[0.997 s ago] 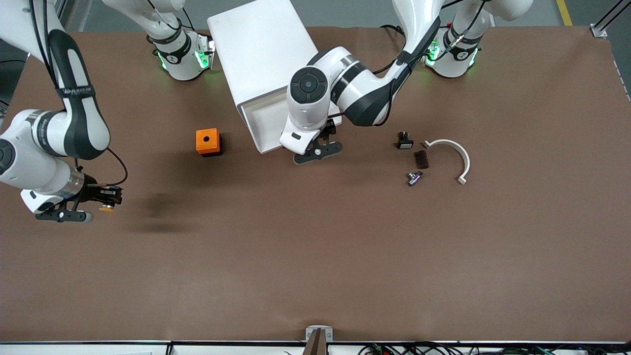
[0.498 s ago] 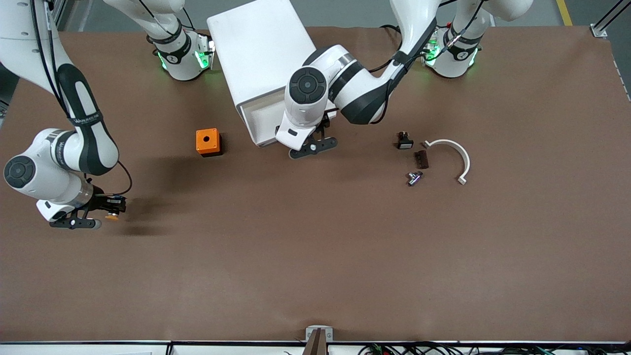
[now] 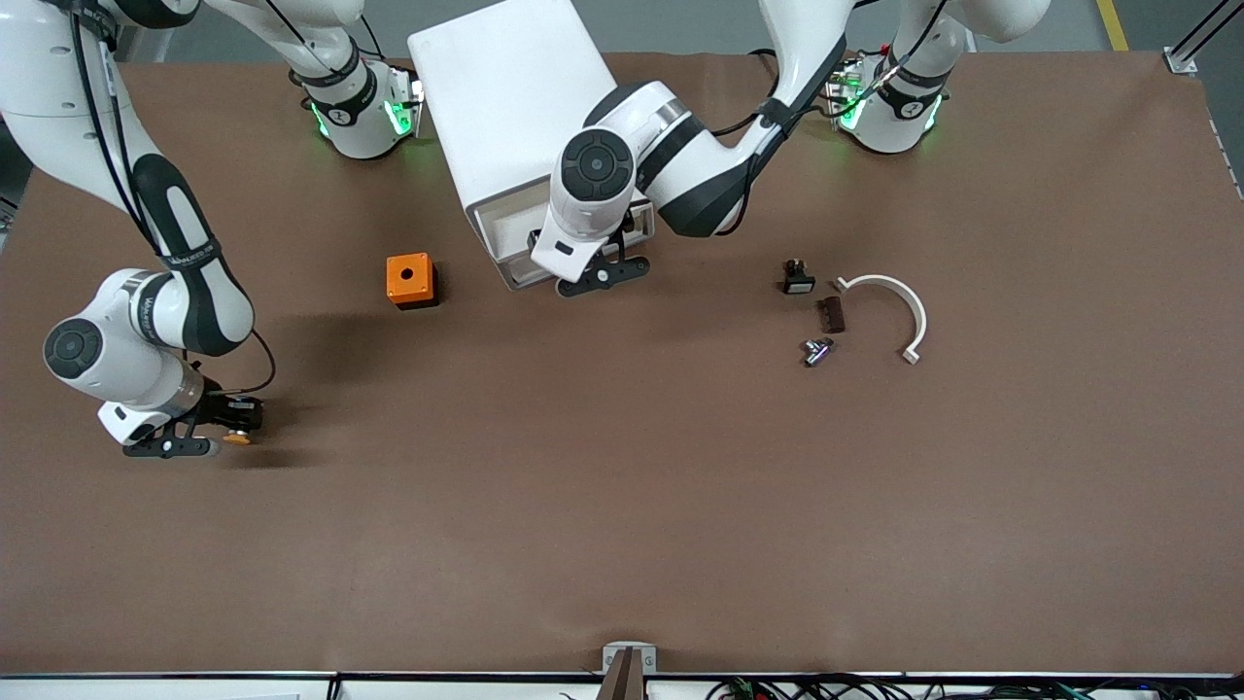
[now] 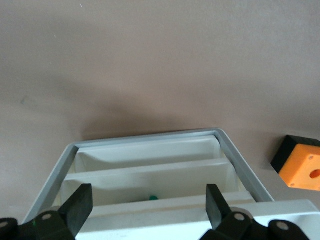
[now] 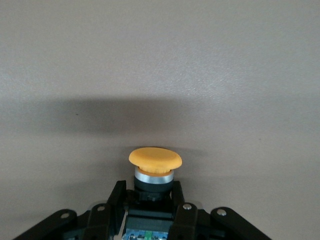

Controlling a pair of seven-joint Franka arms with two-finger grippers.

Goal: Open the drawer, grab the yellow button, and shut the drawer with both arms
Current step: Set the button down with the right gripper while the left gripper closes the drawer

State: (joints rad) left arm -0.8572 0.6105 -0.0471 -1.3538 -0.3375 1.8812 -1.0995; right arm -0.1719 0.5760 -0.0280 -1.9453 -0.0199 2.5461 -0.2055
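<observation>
Gripping the button (image 3: 234,437) (image 5: 155,165) between its closed fingers (image 5: 118,202), the right gripper (image 3: 216,429) hung low over the bare table (image 3: 622,506) at the right arm's end, nearer the front camera than the orange box (image 3: 409,280). The orange cap pointed away from the wrist. At the cabinet (image 3: 515,126), the left gripper (image 3: 595,274) (image 4: 148,200) sat at the front of the drawer (image 3: 515,248) (image 4: 150,165), its fingers (image 4: 79,205) spread wide apart and clamped on nothing. The drawer stood partly pulled out, and a small green item (image 4: 153,198) showed inside its tray. A black switch (image 3: 798,279), a curved white piece (image 3: 915,302) and a metal part (image 3: 816,350) lay toward the left arm's end.
</observation>
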